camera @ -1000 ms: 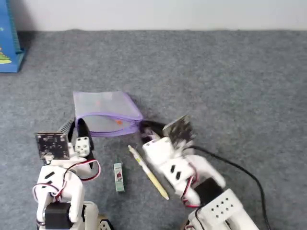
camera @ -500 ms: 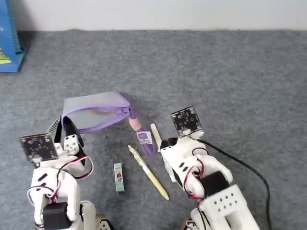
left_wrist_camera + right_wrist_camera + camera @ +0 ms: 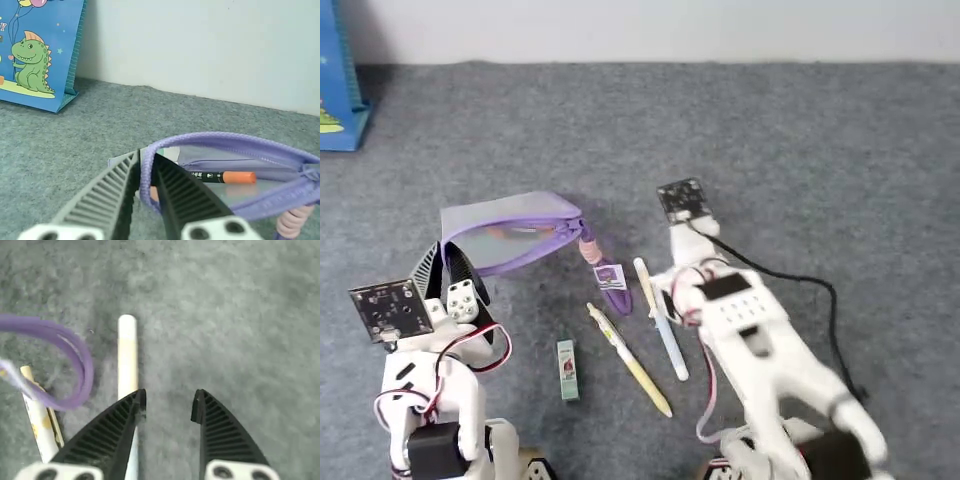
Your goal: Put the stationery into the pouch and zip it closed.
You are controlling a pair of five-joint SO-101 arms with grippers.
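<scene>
My left pincer (image 3: pixel 146 159) is clamped narrow on the near rim of the purple pouch (image 3: pixel 235 145). It lifts that edge so the mouth is propped wide toward the pens, ready for loading. An orange-tipped marker (image 3: pixel 220 176) already lies inside.

My right pincer (image 3: pixel 167 402) hangs low over the carpet (image 3: pixel 800 150), fingers apart w/ a moderate gap, holding nothing. The white pen (image 3: pixel 127 355) runs under one finger, not btwn the two, so I reckon it needs a sideways shift before closing. The yellow pen (image 3: pixel 630 362) and a small green stick (image 3: pixel 567 370) lie on the carpet near the pouch mouth, apart from each other. The pouch's purple loop (image 3: pixel 75 365) trails out beside the white pen.

Hard to make out:
- From above, my right arm covers its own fingertips & part of the white pen.
- Can't tell if that finger touches the pen.
- Pouch's far end is cut off in the left wrist view.
- Green stick: eraser or lead case, unclear.
</scene>
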